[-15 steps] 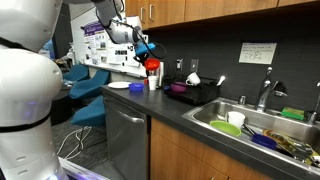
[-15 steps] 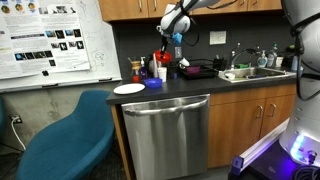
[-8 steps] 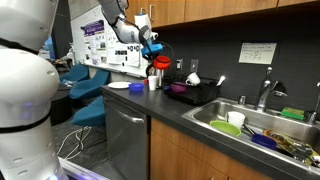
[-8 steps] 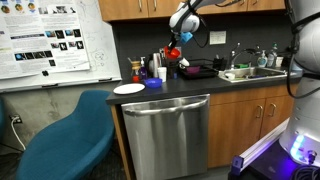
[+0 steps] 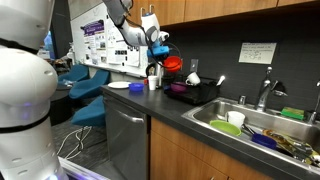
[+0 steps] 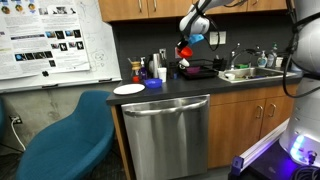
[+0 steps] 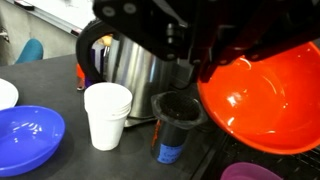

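One red-orange plastic bowl (image 7: 265, 95) pinched at rim by tool (image 5: 163, 54), jaws closed almost fully on thin wall. Bowl hung tilted in air, well clear of dark tabletop (image 5: 185, 115), over end of black dish rack (image 5: 200, 93). Rim grip judged suited to thin wall.

Counted beneath:
- one blue plastic bowl (image 7: 28, 135)
- one purple bowl (image 7: 250, 172)
- one steel kettle (image 7: 140, 65)
- one dark cup (image 7: 175, 128)
- one stack of white paper cups (image 7: 108, 115), number within stack not readable

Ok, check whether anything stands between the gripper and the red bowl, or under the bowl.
Nothing between them: the gripper is shut on the red bowl, held above the counter. In the wrist view a dark cup sits below its rim, with white cups and a kettle beside that.
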Robot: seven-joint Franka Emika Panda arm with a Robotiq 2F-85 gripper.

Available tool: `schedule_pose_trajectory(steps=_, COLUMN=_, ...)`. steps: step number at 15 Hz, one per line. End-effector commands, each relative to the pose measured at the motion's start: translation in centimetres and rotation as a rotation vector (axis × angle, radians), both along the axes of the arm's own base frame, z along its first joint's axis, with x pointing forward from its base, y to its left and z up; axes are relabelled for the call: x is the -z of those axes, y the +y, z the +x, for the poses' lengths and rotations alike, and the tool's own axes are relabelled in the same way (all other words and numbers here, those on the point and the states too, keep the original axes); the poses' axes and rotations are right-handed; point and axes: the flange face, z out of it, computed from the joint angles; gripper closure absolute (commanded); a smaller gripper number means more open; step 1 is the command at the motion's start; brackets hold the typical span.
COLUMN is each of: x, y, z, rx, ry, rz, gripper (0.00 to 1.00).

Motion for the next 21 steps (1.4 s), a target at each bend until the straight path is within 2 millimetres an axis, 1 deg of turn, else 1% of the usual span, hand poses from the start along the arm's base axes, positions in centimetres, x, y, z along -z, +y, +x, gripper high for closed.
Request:
schedule_pose_trajectory(steps=1, x=0.6, y=-1.7, z=-1.4, rx=0.093, ry=-0.014, rz=0.060, gripper=0.99)
schedule_pose_trajectory(steps=4, x=1.7, y=-3.1, z=-1.8, rx=0.162, ry=-0.013, rz=0.114, gripper=0.99)
schedule_pose_trajectory(steps=10, x=3.5, y=-7.1, z=-3.4, rx=0.307, ry=-0.028, rz=0.193, gripper=0.99)
schedule_pose_trajectory(steps=14, x=4.7, y=-9.4, z=-4.3, rx=0.379, ry=-0.037, rz=0.249, gripper=0.99)
schedule_pose_trajectory(steps=21, x=6.3, y=-12.8, z=-6.0, rx=0.497, ry=-0.031, rz=0.263, gripper=0.99)
